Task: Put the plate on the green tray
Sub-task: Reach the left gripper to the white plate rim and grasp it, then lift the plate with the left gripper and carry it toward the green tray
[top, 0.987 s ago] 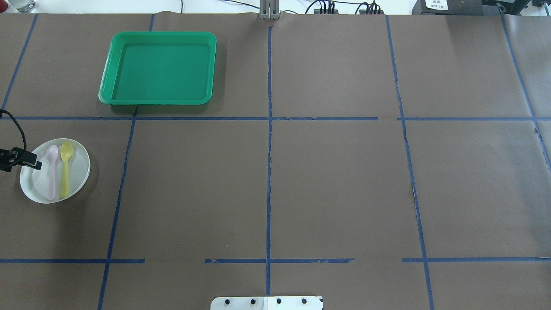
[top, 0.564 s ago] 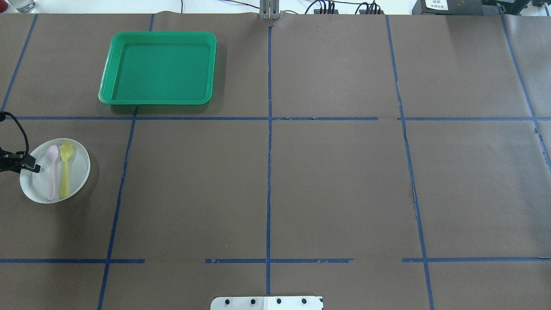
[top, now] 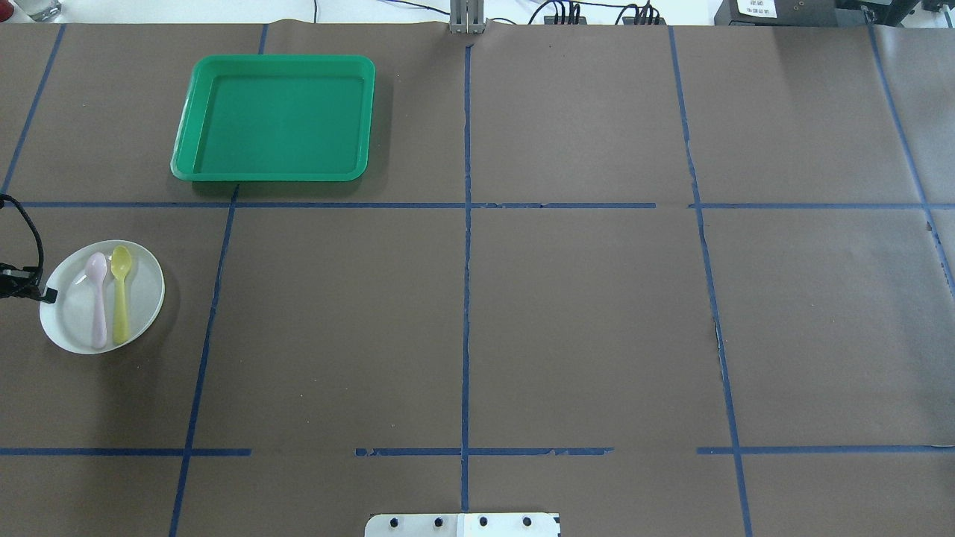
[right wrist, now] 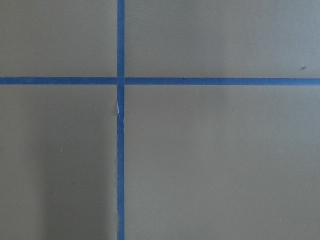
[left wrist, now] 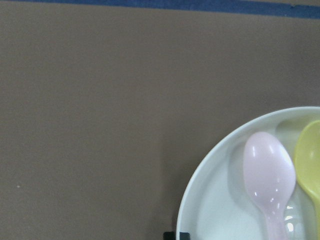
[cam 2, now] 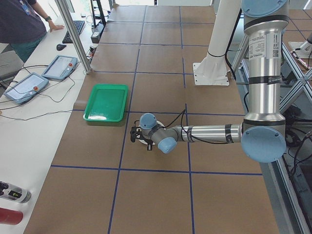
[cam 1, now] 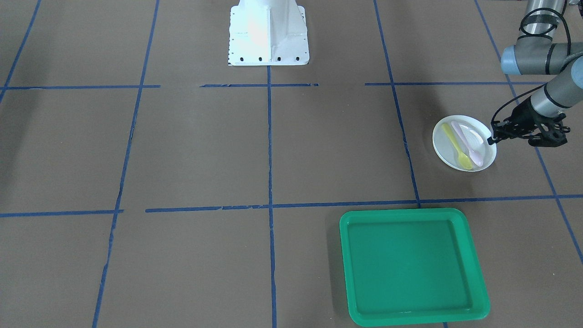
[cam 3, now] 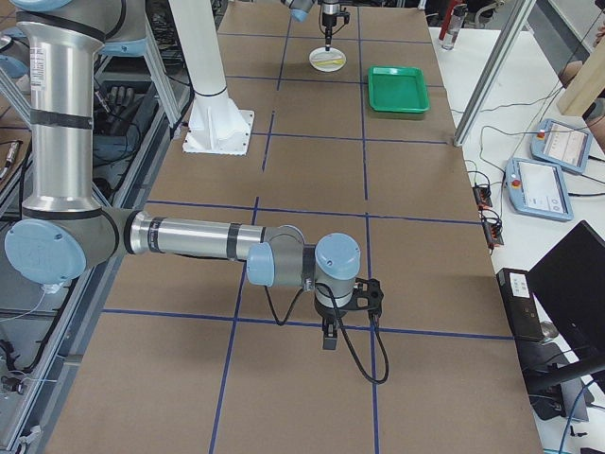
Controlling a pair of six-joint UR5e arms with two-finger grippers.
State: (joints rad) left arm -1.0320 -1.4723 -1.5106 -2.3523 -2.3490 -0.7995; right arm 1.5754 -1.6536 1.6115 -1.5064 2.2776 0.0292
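Note:
The small white plate [top: 145, 294] sits at the table's left side and holds a pink spoon [top: 98, 298] and a yellow spoon [top: 120, 298]. My left gripper [top: 48, 296] is shut on the plate's left rim. In the front view the gripper [cam 1: 491, 139] pinches the right rim of the plate [cam 1: 442, 146]. The left wrist view shows the plate [left wrist: 220, 210] and both fingertips [left wrist: 176, 235] at its edge. The green tray [top: 272, 176] lies empty farther back. My right gripper [cam 3: 327, 342] shows only in the exterior right view, low over bare table; I cannot tell its state.
The brown table cover is marked with a grid of blue tape. The robot's white base plate [top: 462, 524] is at the near edge. Cables and boxes line the far edge. Operator tablets [cam 2: 58, 66] lie on a side bench.
My left gripper has closed on the plate's left rim. The plate with both spoons has shifted slightly to the right.

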